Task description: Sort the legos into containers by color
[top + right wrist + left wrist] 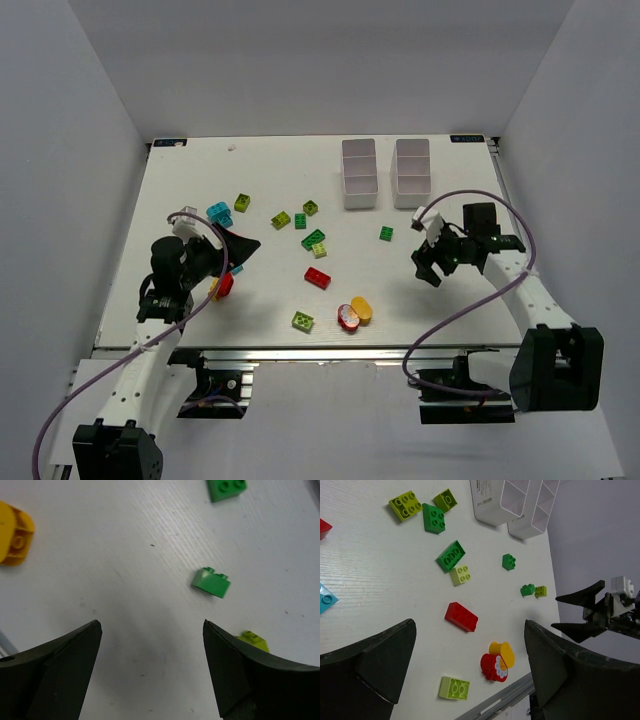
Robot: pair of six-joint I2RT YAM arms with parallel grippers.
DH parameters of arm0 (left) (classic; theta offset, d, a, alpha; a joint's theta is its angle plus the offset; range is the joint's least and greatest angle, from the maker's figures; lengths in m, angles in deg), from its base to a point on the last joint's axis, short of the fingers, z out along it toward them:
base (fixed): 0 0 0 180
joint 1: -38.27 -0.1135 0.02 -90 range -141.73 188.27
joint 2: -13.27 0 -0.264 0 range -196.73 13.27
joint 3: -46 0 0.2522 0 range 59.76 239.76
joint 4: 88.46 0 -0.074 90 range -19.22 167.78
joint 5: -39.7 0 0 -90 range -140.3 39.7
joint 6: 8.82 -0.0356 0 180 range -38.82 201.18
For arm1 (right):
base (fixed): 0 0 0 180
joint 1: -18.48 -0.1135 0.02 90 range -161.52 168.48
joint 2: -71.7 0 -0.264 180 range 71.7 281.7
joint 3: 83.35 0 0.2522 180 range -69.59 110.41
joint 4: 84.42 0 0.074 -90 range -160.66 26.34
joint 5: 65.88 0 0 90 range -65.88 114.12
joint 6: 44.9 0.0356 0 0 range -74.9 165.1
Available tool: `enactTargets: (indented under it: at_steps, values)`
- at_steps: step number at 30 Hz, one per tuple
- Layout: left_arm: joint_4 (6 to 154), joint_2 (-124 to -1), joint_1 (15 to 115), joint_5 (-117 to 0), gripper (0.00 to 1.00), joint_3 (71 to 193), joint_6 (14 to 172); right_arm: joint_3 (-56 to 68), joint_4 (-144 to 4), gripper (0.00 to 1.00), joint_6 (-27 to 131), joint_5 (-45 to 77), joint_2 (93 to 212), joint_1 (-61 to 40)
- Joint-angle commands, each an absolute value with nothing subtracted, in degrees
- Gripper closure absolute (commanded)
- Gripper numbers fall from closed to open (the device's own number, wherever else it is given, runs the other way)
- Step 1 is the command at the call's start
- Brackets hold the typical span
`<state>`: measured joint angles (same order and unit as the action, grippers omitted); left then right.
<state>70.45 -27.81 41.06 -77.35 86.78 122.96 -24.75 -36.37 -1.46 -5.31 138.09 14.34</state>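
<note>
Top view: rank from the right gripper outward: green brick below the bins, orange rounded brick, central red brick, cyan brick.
1. Green brick, just left of right gripper
2. Orange rounded brick, near edge
3. Red brick, centre
4. Cyan brick, far left

Light bright, even, diffuse, coming from above. White table (420,310) and pale enclosure walls (60,150) bounce it back. Shadows faint, soft-edged: grey patches on table beside left gripper (240,255) and right gripper (428,268). No hard glare. White bins (360,172) almost merge with table. Overhead view sharp, small bricks low in detail. Wrist views: own fingers (370,670) dark, slightly soft; table grain and green bricks blurred in right view, sharper in left.
</note>
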Motion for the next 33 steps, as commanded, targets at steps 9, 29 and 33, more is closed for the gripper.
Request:
enactTargets:
  at_steps: [9,29,33]
  values:
    - [75.67,-29.97,40.91,-77.38,0.02,85.51,123.89,-13.87,-43.77,0.28,14.5,12.24,150.27,20.41]
    - [74.0,-26.19,40.91,-74.3,0.02,84.02,125.56,-11.58,-48.42,0.46,39.39,26.23,162.05,21.56]
    - [73.21,-25.14,40.82,-73.42,0.02,84.02,126.18,-12.19,-48.34,0.49,40.09,25.8,163.55,22.52]
